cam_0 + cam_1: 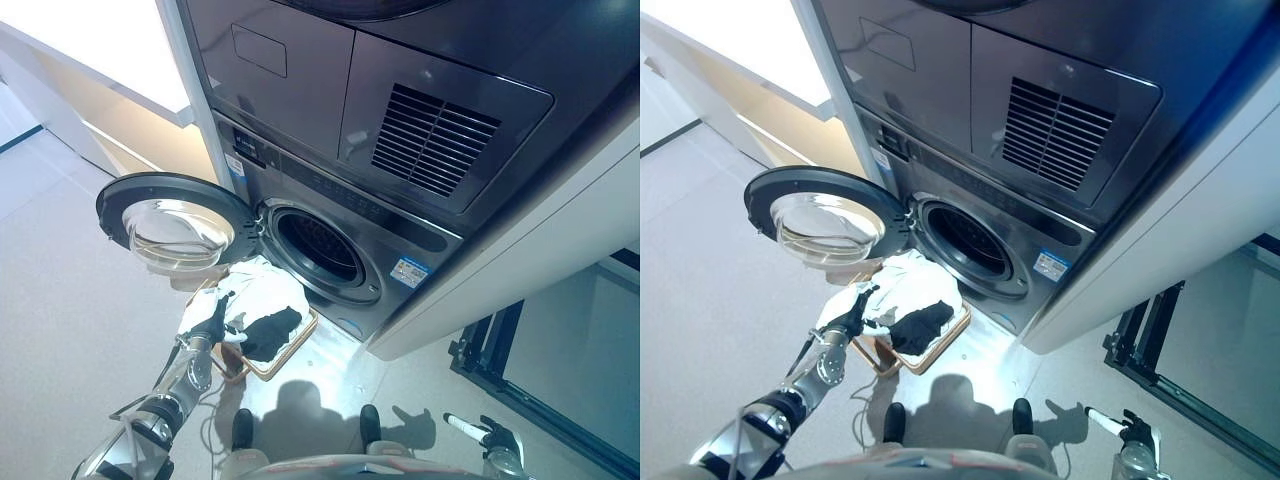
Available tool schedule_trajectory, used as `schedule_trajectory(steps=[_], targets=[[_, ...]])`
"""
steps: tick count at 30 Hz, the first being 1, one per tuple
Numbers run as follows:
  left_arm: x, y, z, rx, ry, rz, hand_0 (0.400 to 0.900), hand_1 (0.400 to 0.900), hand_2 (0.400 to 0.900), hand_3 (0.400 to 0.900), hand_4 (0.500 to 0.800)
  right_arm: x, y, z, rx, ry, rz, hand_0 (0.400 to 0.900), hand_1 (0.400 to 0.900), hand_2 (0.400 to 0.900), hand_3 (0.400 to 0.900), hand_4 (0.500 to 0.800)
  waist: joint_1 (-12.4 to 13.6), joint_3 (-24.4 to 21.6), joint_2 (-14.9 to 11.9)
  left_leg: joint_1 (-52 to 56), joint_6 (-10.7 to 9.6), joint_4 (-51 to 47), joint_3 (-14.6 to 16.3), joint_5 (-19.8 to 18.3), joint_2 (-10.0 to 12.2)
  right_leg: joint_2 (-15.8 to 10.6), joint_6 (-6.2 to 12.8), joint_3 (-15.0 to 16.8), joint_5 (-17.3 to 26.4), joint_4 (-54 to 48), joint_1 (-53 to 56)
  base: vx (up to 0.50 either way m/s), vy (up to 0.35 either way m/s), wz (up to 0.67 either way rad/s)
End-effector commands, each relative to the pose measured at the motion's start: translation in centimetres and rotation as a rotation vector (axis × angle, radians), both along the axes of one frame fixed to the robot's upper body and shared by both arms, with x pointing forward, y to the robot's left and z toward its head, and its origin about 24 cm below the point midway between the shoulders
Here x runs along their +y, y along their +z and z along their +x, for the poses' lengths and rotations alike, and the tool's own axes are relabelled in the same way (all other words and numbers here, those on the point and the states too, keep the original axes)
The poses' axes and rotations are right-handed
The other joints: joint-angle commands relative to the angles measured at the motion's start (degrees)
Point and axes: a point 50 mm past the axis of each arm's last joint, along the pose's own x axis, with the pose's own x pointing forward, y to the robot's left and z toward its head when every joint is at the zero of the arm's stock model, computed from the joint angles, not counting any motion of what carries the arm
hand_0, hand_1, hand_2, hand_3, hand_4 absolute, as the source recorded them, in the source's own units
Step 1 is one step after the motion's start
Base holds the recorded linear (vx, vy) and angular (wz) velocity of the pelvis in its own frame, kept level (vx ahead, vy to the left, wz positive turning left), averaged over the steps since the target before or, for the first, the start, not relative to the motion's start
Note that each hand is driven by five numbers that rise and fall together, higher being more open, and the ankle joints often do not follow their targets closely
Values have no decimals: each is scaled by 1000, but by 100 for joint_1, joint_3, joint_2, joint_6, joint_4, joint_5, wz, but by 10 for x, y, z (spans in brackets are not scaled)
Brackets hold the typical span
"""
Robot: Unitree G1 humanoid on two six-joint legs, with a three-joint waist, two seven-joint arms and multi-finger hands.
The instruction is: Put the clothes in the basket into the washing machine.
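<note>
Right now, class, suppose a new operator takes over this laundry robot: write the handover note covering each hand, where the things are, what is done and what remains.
Left hand: reaching down onto the white clothes in the basket; whether its fingers have closed on the cloth cannot be told.
Right hand: idle at the lower right, low by the floor, holding nothing.
Basket: on the floor in front of the washing machine, holding white clothes and a black garment.
Done: the washer door is swung fully open; the drum looks empty.
Left: lift each garment into the drum.
</note>
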Motion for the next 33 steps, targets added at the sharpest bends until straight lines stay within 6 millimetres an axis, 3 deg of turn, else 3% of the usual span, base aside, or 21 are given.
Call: schedule_trajectory(steps=[1,14,21,28,33], targets=[[9,44,46,-210,28,17,900,900,900,900,800,-10,7,7,-43,-3,-60,900,900,900,900,800,52,40,-162,15,181,35,-31,-182,150,-148,132,-78,-342,310,280,0,0,0],[11,46,47,-216,16,50,900,900,900,900,800,-11,9,15,-59,25,-74,900,900,900,900,800,22,187,-183,-39,209,123,9,-234,137,-175,140,-7,-313,337,188,-4,3,-1],[10,63,62,-291,14,76,900,900,900,900,800,-15,23,49,-167,87,-118,900,900,900,900,800,-49,737,-199,-681,285,828,10,-413,-4,-301,125,180,-214,533,-260,-103,24,-5],[14,94,87,-421,62,104,900,900,900,900,800,-10,45,94,-334,159,-160,900,900,900,900,800,-179,1392,-164,-1303,337,993,191,-301,-17,-295,119,455,-33,764,-1138,-136,47,-18],[22,121,102,-523,105,154,900,900,900,900,800,-7,55,108,-412,177,-191,900,900,900,900,800,-288,1776,-201,-1757,310,1148,319,-230,29,-260,122,604,123,848,-1711,-123,0,-18]])
